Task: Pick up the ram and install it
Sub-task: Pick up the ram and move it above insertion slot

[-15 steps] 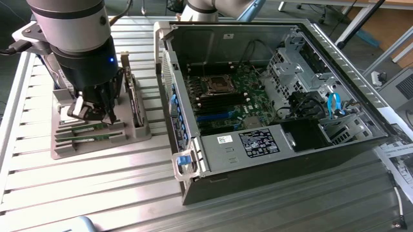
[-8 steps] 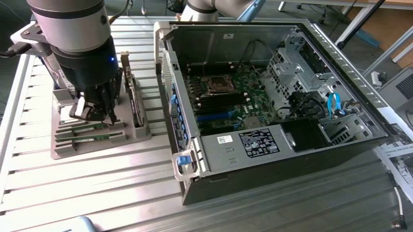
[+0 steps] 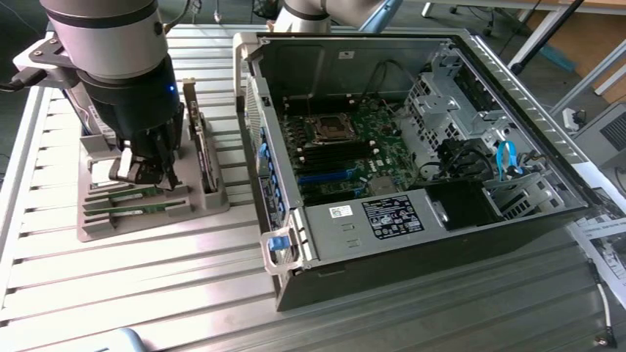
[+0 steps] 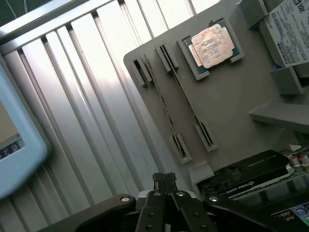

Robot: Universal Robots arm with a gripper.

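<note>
Ram sticks: two, green, each standing on edge in its own pair of slots in the grey tray. You see them side by side, parallel and apart, at the tray's near end in the exterior view.

Other tray contents you can check:
- silver processor, flat in a square pocket beside the farther stick, near its left end in the exterior view;
- graphics card, upright along the tray's edge toward the exterior view's right;
- a drive with a white label, in a corner holder.

Gripper: hangs low over the tray beside the sticks, its fingertips pressed together with nothing between them.

Computer case: lies open on the slatted table, with the motherboard inside.
</note>
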